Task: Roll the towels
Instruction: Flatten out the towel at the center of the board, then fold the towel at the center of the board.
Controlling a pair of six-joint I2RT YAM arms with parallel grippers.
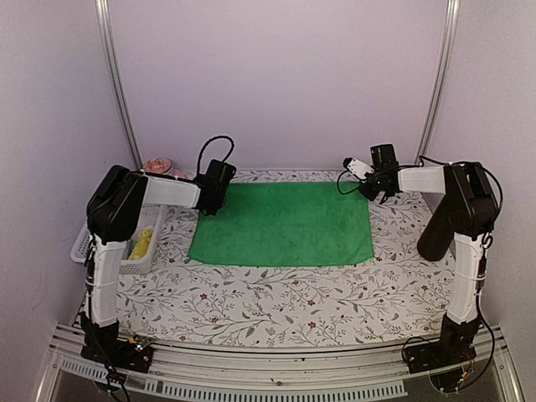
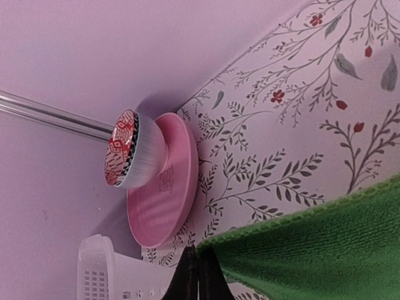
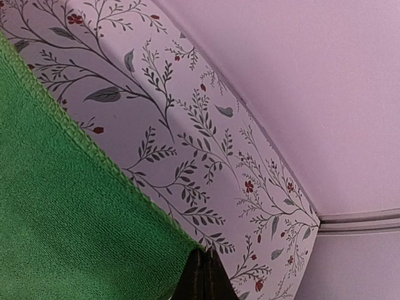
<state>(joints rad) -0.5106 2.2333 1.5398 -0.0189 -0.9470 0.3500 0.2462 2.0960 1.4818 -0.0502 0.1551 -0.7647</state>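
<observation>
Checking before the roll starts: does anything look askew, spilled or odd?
Nothing stands out. The green towel has its far edge held up off the table, with the left gripper and right gripper shut at its far corners. The yellow towel sits in the basket.

The green towel [image 1: 282,224] is looking plain and bright, the yellow towel [image 1: 141,244] limey. The worktop [image 1: 276,301] is showing grey sprigs and red flowers on white. The plate [image 2: 159,200] is showing pink, the bowl [image 2: 122,150] red-and-black patterning, the basket [image 2: 97,269] white.
</observation>
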